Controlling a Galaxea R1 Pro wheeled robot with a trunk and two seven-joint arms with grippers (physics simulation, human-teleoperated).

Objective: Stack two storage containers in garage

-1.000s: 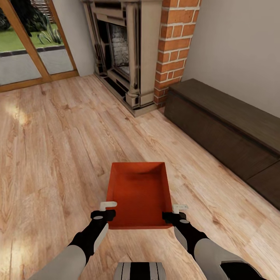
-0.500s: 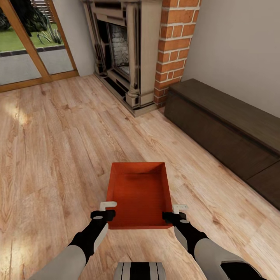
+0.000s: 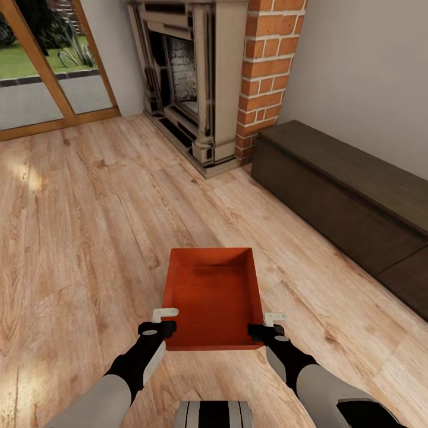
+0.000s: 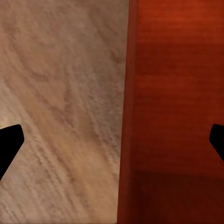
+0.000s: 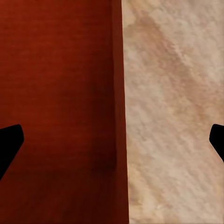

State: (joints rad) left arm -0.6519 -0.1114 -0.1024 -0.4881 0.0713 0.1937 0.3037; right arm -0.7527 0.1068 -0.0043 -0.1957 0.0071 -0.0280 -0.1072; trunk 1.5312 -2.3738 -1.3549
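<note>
On the light wood plank floor [image 3: 89,226] of the living room, one orange-red storage container [image 3: 214,300] is being seen, open side up, with its long axis running away from the robot toward the brick fireplace [image 3: 202,77]. The container is lying well apart from the fireplace and from the dark wooden bench [image 3: 351,202] standing along the white wall [image 3: 362,71] on the right.

The left gripper [image 3: 161,320] is being positioned at the near left corner of the container, and the right gripper [image 3: 268,324] at the near right corner. In the left wrist view, the left gripper [image 4: 112,140] is being shown with its jaws set wide apart, one dark fingertip [image 4: 10,142] over the plank floor [image 4: 60,107] and the other over the container's inside [image 4: 177,107], so that the left wall is being straddled. In the right wrist view, the right gripper [image 5: 112,140] is likewise being held spread, one fingertip [image 5: 9,142] over the container's inside [image 5: 56,93] and the other over the floor [image 5: 177,116], the right wall lying between them. No pad is being pressed against either wall.

A glazed wooden-framed door [image 3: 53,65] is being shown at the far left, beside the fireplace.
</note>
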